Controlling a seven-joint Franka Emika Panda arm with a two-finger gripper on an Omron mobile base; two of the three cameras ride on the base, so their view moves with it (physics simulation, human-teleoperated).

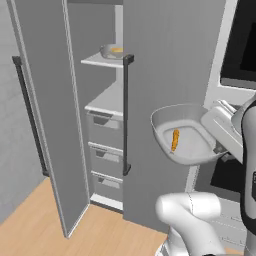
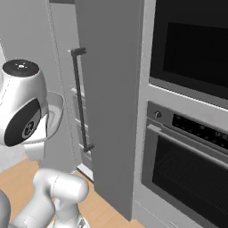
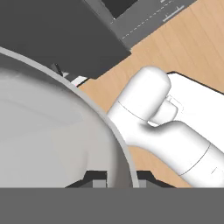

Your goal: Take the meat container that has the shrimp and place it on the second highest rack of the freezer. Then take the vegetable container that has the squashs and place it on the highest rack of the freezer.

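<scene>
Floor is pale wood planking, running along the bottom of the left base view. Walls and cabinet fronts are plain grey.

The freezer, a tall narrow cabinet, takes up the left half of that view. It has two doors: the left one swung wide open, the right one covering part of the opening. Each carries one long black bar handle. Inside: two pale shelves and, below them, three grey drawers.

On the upper shelf, upper centre of the frame, sits one grey tub holding something tan-orange; too small to make out more.

Two black-windowed ovens are stacked at the right of the right base view.

The meat container hangs in the air right of centre in the left base view, in front of the right door, tipped so its inside faces the camera. One shrimp lies in it, small, curved and orange. In the hand view the tub's pale rim sweeps across the left side.

The gripper is clamped on the tub's rim, one finger either side of the wall, at the bottom of the hand view.
</scene>
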